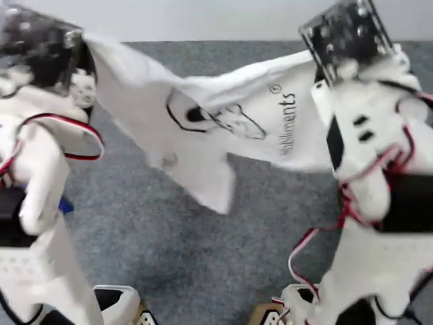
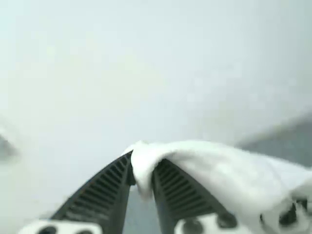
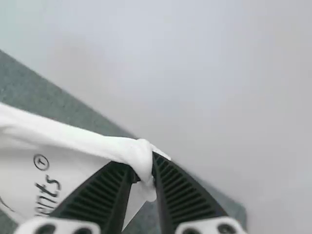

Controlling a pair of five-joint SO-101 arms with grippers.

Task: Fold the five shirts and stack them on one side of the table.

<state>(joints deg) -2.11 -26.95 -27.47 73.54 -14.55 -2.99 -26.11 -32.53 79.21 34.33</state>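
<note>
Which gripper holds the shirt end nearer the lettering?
The right gripper: the lettering on the shirt sits just beside its pinch. The left gripper pinches the opposite end, away from it.

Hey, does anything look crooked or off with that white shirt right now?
Nothing looks damaged, but the white shirt hangs unevenly. Pinched in bunched wads by the left gripper and the right gripper, it sags between them above the grey table, with one part drooping lower and its print slanted.

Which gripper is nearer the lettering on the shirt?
Right. The right gripper pinches the shirt edge just beside the lettering; the left gripper holds the far corner, past the drawing.
</note>
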